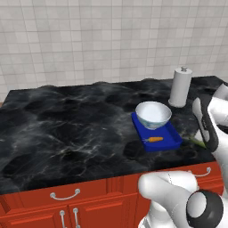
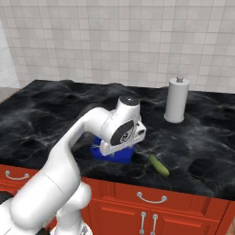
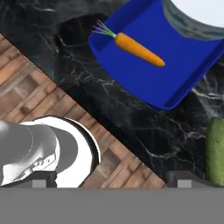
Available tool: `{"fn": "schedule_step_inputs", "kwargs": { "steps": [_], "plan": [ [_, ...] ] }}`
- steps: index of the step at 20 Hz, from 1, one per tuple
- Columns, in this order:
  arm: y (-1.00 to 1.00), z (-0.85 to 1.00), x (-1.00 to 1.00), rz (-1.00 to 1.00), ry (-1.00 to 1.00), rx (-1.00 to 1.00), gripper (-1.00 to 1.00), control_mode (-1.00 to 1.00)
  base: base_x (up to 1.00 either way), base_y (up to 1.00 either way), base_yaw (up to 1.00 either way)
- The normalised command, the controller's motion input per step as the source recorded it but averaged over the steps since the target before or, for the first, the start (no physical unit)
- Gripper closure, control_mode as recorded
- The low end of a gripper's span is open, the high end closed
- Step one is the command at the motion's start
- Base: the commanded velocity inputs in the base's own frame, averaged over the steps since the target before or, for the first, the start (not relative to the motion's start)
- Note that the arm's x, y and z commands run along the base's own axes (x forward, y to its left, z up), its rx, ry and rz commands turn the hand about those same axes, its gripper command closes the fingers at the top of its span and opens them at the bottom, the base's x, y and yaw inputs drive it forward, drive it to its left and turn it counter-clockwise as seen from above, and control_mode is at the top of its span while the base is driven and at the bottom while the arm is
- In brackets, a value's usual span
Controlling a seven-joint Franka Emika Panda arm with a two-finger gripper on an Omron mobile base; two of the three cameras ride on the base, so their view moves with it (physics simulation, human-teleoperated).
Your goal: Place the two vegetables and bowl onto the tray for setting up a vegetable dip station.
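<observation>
The blue tray (image 1: 171, 139) lies near the counter's front right edge. The white bowl (image 1: 153, 114) stands on its far half, and the orange carrot (image 1: 156, 139) lies on its near half. In the hand view the carrot (image 3: 140, 49) rests on the tray (image 3: 148, 83), with the bowl (image 3: 197, 15) at the top edge. The green cucumber (image 2: 159, 165) lies on the counter to the right of the tray, also at the hand view's right edge (image 3: 215, 151). My gripper (image 3: 111, 183) hovers open above the counter's front edge, between tray and cucumber, with nothing between its fingers.
A tall white paper towel roll (image 1: 180, 87) stands behind the tray near the tiled wall. The black marble counter (image 1: 67, 129) stretches far to the left. Red cabinets (image 1: 67, 205) run below the counter, with wooden floor (image 3: 30, 92) beyond its edge.
</observation>
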Motion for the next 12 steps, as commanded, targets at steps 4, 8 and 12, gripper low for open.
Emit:
{"fn": "schedule_step_inputs", "kwargs": {
  "steps": [4, 8, 12],
  "plan": [
    [-0.33, -0.01, 0.02, -0.04, 0.44, -0.11, -1.00, -1.00, 0.00, 0.00, 0.00],
    [-0.27, -0.01, 0.06, -0.01, 0.45, -0.09, -1.00, -1.00, 0.00, 0.00, 0.00],
    [-0.27, -0.06, 0.07, 0.00, 0.34, -0.09, -1.00, -1.00, 0.00, 0.00, 0.00]
  ]
}}
